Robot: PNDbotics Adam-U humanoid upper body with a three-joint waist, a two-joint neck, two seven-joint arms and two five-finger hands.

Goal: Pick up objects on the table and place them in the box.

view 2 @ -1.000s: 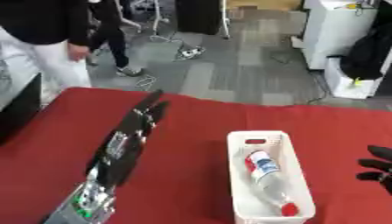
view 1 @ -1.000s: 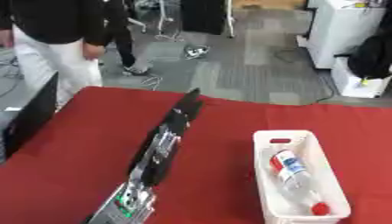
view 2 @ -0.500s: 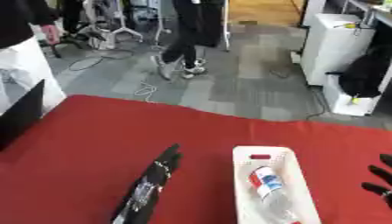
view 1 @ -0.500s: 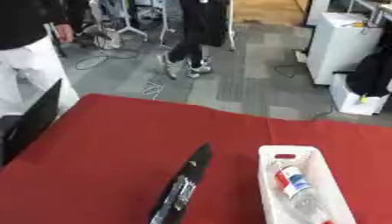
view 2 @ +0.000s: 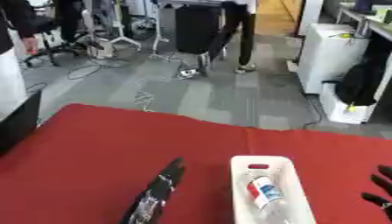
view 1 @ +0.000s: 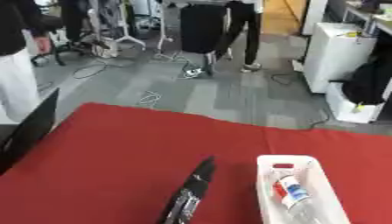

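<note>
tilted further up than half a second ago, the head camera now takes in more of the grey office floor beyond the bench [view 1: 115, 144], so the whole scene sits lower in both views. against the red cloth itself the white box [view 1: 264, 186] keeps roughly the same place, while the left hand [view 1: 201, 174] has dropped lower. the box sits at the bottom right of the left eye view, its far rim well back from the bench's far edge, with open red cloth stretching wide to the left and a narrower strip on its right. inside lies a clear bottle [view 2: 264, 197] with a red and blue label, lengthwise along the box. just left of the box, with a narrow gap of cloth between, the left hand reaches forward from the bottom edge, fingers straight and pressed together, pointing toward the far edge, holding nothing. the right hand [view 2: 379, 194] shows only in the right eye view, at the lower right border, as a few dark fingertips spread apart, touching nothing visible. a dark flat panel [view 1: 27, 131] stands at the bench's left edge.
</note>
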